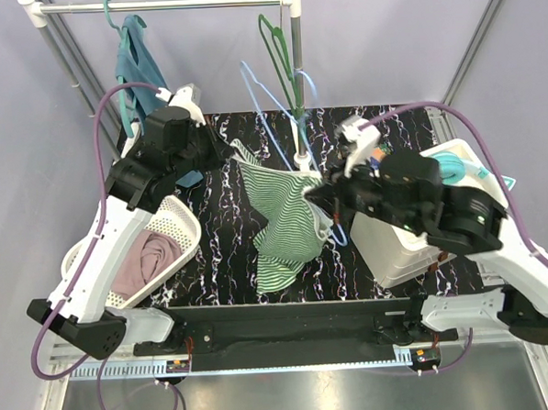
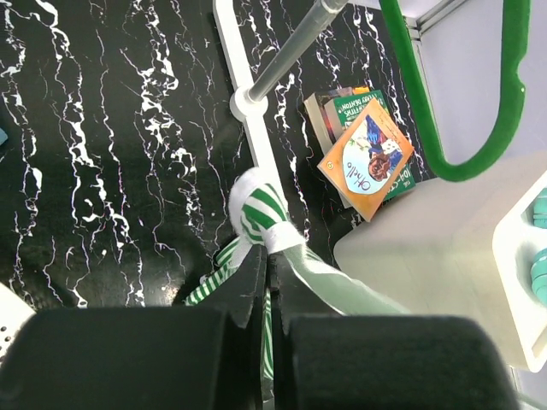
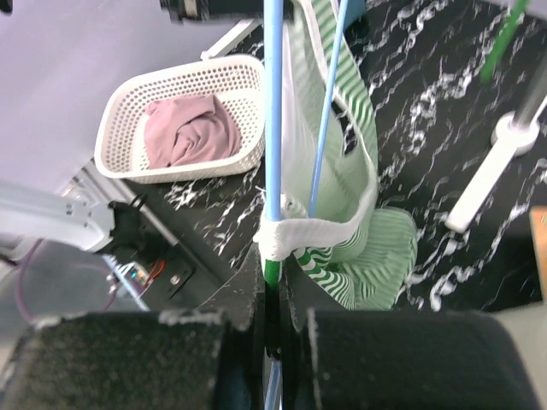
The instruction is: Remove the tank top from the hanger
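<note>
1. Left gripper [image 2: 267,256]: jaws closed, pinching a strap [image 2: 261,205] of the striped tank top [image 1: 280,223], which hangs above the bench [image 1: 223,254] centre.
2. Right gripper [image 3: 272,286]: jaws closed on the blue hanger [image 3: 273,128].
3. Judged incomplete: the second strap [image 3: 316,232] loops the hanger and is not yet slipped off.

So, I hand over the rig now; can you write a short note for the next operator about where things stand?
Left gripper: shut on one strap of the striped tank top.
Right gripper: shut on the blue hanger, at the spot where the top's white hem loops over it.
Things: the top hangs between the two arms above the table, with the hanger not yet out of it.
Done: both grips are set.
Left: slide the hem off the hanger and free the top.
</note>
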Tool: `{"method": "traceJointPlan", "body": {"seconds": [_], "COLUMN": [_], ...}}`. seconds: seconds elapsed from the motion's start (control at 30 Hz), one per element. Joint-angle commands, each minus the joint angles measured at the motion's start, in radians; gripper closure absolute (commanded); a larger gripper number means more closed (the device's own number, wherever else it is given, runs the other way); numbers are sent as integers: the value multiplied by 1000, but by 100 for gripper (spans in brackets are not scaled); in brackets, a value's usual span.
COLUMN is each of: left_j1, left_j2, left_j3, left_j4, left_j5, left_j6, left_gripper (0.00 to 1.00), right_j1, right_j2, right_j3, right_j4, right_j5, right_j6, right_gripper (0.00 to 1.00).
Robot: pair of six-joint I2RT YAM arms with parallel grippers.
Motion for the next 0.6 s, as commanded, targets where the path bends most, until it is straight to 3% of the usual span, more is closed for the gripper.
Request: {"method": "traceJointPlan", "body": {"seconds": [0.0,0.1,0.17,0.33,0.43,0.47,0.5,0.57], "left_j1": [12,18,24,29,29,29,27,27], "left_j2": [-38,-52,-63,-142,-230,-248,-264,-279], "left_j3": [35,51,56,21,-60,-91,-141,-192], "left_j4": [35,29,19,28,174,288,344,485], "left_j5": [27,68,68,134,246,278,333,364], "left_j6": [5,3,-3,-17,-43,-58,-101,-193], "left_gripper": [100,89,74,66,56,51,44,40], "right_j1": [1,-24,-45,-125,-174,-185,-190,-194], "right_j2": [114,182,213,252,286,297,318,340], "right_j3": [130,170,177,170,182,194,200,223], "right_j4": [105,105,104,115,113,113,115,115], "right_j5": [54,14,-29,-141,-194,-208,-219,-257], "right_j6": [-141,-139,-120,-99,-74,-66,-68,-74], "right_gripper": [100,100,100,100,100,100,100,100]}}
